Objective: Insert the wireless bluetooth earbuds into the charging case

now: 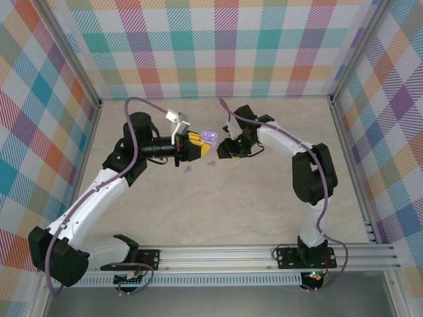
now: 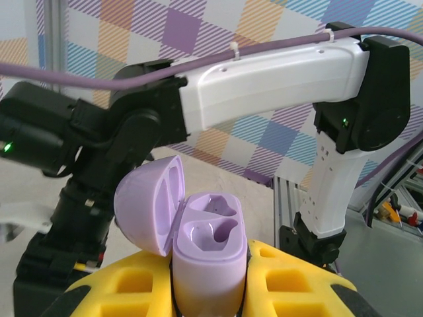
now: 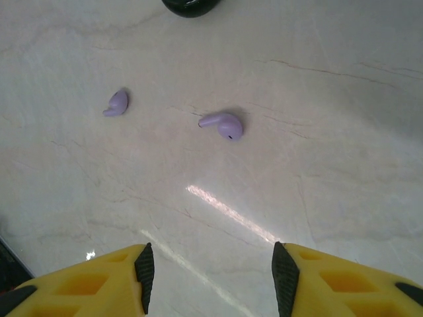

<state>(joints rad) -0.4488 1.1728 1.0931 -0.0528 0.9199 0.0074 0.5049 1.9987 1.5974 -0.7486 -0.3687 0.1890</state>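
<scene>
The left gripper [image 1: 200, 146] was pinched on the lilac charging case [image 2: 208, 261], whose body stood upright between the yellow fingers [image 2: 291, 281]. Its lid [image 2: 149, 205] was swung open toward 9 o'clock in the left wrist view. Both wells [image 2: 211, 221] faced up and were empty, so no bud was seated yet.

Two lilac earbuds lay on the pale surface [image 3: 344, 165], apart from each other and from the case. In the right wrist view the left earbud [image 3: 117, 104] sat at about 11 o'clock from the gripper. Its rounded head was up and its stem trailed toward 8 o'clock. The right earbud [image 3: 223, 124] lay almost straight ahead at 12 o'clock, with the head on the right and the stem pointing to 9 o'clock. A dark rounded thing [image 3: 192, 5] at the top edge was cropped too far to name.

The right gripper [image 3: 215, 281] hovered above the surface with its jaws spread and nothing between the black pads [image 3: 144, 277]. With the left gripper taken up by the case, this arm looked like the one to fetch. The right earbud was its closer target. That bud's long axis ran 9 to 3, in line with the jaws' closing direction. Moving forward and down, perhaps with a wrist turn to close across the narrow side, seemed to be what the pick called for.
</scene>
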